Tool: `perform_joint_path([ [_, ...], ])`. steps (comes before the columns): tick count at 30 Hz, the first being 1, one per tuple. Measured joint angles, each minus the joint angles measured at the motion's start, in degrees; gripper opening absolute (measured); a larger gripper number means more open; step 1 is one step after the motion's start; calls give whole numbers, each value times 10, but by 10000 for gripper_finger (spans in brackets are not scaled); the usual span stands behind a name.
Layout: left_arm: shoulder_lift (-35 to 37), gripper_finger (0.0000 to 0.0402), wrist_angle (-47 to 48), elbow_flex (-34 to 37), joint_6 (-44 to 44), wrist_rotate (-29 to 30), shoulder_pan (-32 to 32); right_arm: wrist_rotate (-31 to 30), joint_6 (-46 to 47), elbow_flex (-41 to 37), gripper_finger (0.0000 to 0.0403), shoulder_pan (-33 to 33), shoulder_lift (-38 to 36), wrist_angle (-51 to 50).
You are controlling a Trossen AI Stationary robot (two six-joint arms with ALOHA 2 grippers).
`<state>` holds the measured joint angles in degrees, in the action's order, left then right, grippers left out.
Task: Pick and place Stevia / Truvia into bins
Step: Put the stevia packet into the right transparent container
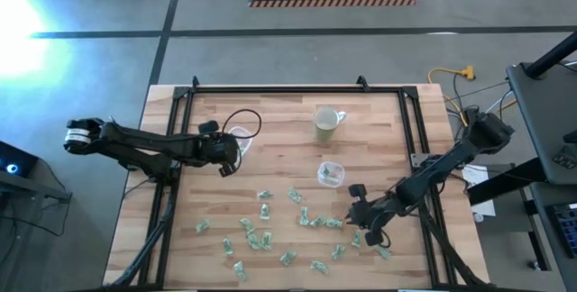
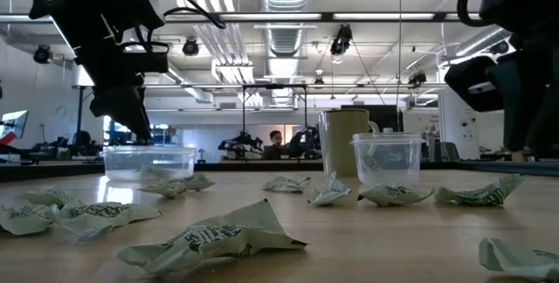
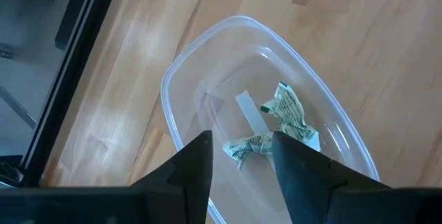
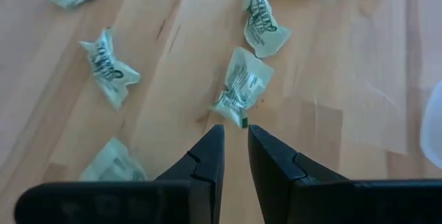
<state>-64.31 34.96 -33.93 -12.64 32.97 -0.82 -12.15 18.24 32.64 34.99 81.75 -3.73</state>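
The job looks barely begun: a few Stevia packets (image 3: 280,124) lie in the wide clear bin (image 3: 181,79) under the left tool (image 3: 240,156) (fingers apart, empty), the square bin (image 1: 330,173) beside it holds a couple, and most packets (image 1: 261,236) strew the counter (image 1: 279,143) past the square bin, where the right tool (image 4: 235,148), fingers nearly together around nothing, noses up to one (image 4: 244,86).

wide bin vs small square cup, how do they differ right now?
The wide bin is low and oblong; the small cup is taller and squarish. The wide bin sits by the table's left edge under the left gripper, the small cup mid-table near the mug. Both are clear plastic and hold packets.
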Motion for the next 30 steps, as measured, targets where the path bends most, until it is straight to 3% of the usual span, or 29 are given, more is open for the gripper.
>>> perform_joint_path([
  [6,0,135,0,1,0,0,0,-2,11,16,62,0,48,20],
  [19,0,135,0,1,0,0,0,-11,17,22,137,0,61,34],
  [30,0,135,-3,1,0,0,0,-10,17,24,162,0,114,67],
])
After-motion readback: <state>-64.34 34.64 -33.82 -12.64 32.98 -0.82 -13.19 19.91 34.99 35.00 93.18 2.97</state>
